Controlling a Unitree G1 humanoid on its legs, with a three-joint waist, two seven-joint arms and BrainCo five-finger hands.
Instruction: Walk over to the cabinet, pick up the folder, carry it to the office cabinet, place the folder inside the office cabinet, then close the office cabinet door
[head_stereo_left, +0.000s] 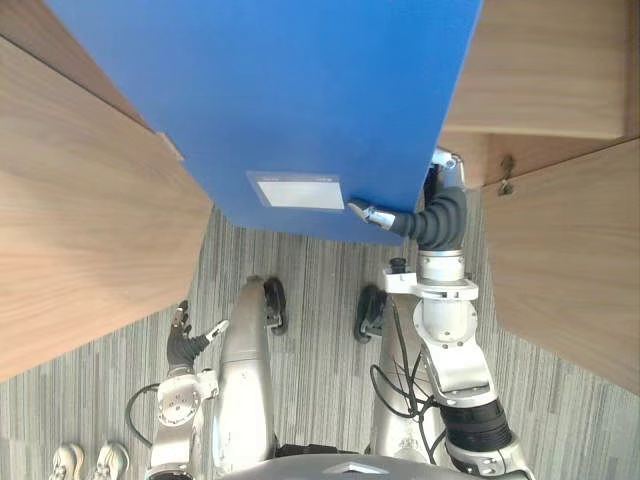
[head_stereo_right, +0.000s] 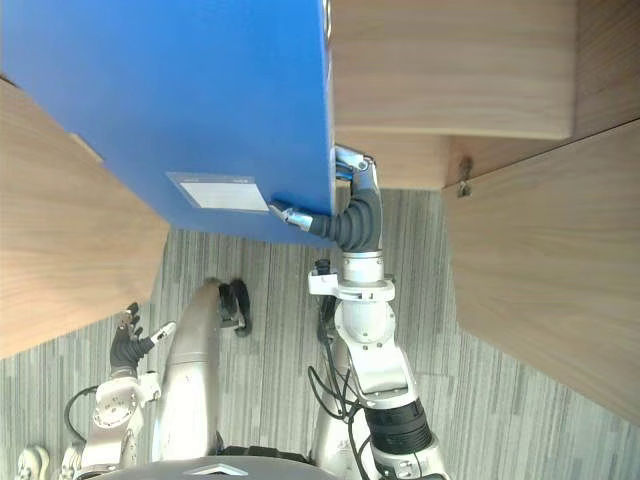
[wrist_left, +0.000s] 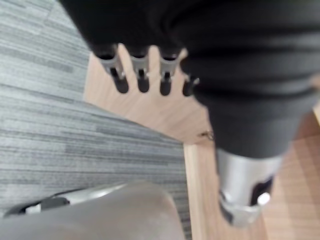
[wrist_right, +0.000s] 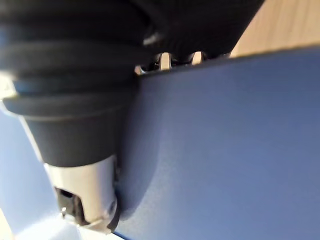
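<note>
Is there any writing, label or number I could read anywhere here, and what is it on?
White paper label in a clear pocket on the large blue folder, which the right hand pinches at its edge: nothing legible, it looks blank.
Light wooden cabinet panels: no words, numbers or signs.
Grey striped carpet: none.

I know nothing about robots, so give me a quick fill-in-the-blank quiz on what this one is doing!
The large flat folder is ___ in colour.
The hand gripping it is the robot's ___ one.
The small rectangular label on it is ___.
The left hand hangs low over the striped grey carpet, holding ___.
Missing words: blue, right, white, nothing.
</note>
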